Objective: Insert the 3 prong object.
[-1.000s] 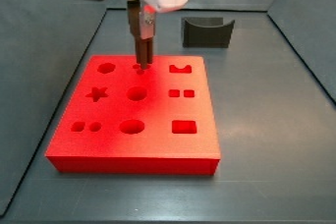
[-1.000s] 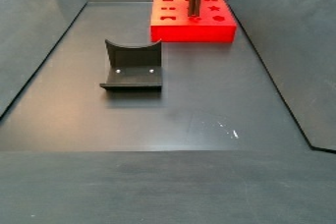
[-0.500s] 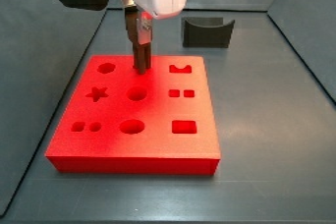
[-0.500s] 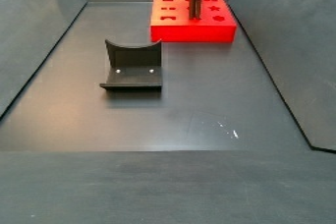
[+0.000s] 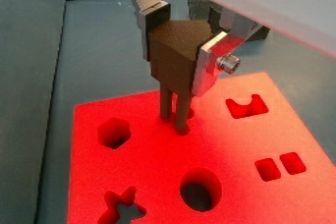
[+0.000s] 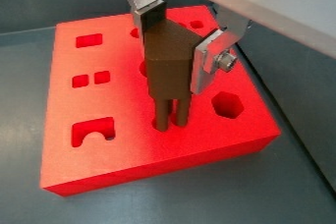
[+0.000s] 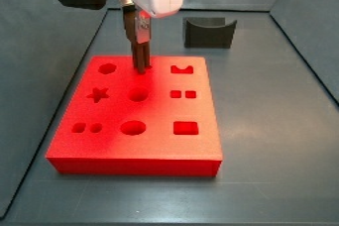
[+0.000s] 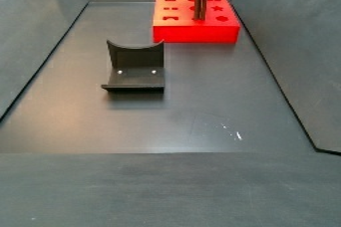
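Observation:
My gripper [image 5: 180,46] [image 6: 178,51] is shut on the 3 prong object [image 5: 171,66] [image 6: 168,71], a dark brown piece with thin legs pointing down. It hangs upright over the far part of the red block [image 7: 146,139] [image 8: 200,34]. In both wrist views the legs' tips meet the block's top face beside a hexagonal hole [image 5: 114,133] [image 6: 227,105]. Whether the tips are inside a hole I cannot tell. In the side views the object [image 7: 137,50] [image 8: 201,0] shows below the gripper [image 7: 135,27].
The red block [image 5: 79,149] [image 6: 132,164] has several cut-outs: a star [image 7: 98,95], round holes [image 7: 138,94] and square ones [image 7: 187,128]. A dark grey curved block [image 7: 209,32] [image 8: 134,67] stands apart on the grey floor. Grey walls enclose the work area.
The gripper with the 3 prong object has shifted slightly left over the red block. It is still shut on the piece.

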Tool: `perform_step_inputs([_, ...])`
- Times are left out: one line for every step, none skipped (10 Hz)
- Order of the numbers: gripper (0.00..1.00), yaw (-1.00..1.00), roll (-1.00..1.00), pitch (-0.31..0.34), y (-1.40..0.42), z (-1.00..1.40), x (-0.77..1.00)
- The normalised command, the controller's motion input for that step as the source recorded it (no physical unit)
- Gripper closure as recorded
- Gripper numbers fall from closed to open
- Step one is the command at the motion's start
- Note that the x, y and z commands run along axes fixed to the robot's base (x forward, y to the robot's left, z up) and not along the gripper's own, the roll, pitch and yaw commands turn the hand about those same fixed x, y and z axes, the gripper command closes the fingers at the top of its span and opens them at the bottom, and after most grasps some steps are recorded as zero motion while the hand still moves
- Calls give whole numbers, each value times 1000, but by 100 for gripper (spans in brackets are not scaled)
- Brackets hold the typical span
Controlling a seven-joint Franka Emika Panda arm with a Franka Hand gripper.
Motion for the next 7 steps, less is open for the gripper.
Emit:
perform_step_inputs([100, 14, 0, 0, -3, -149, 134])
perform_step_inputs([100, 20, 0, 0, -29, -137, 123])
perform_step_inputs([100, 6, 0, 0, 0, -169, 0])
perform_step_inputs([100, 20, 0, -1, -66, -143, -74])
perform_step_inputs([100, 9, 24, 0, -174, -91, -6])
perform_step_inputs([100, 26, 34, 0, -54, -140, 0])
perform_step_inputs([100, 31, 37, 0, -69, -194, 0])
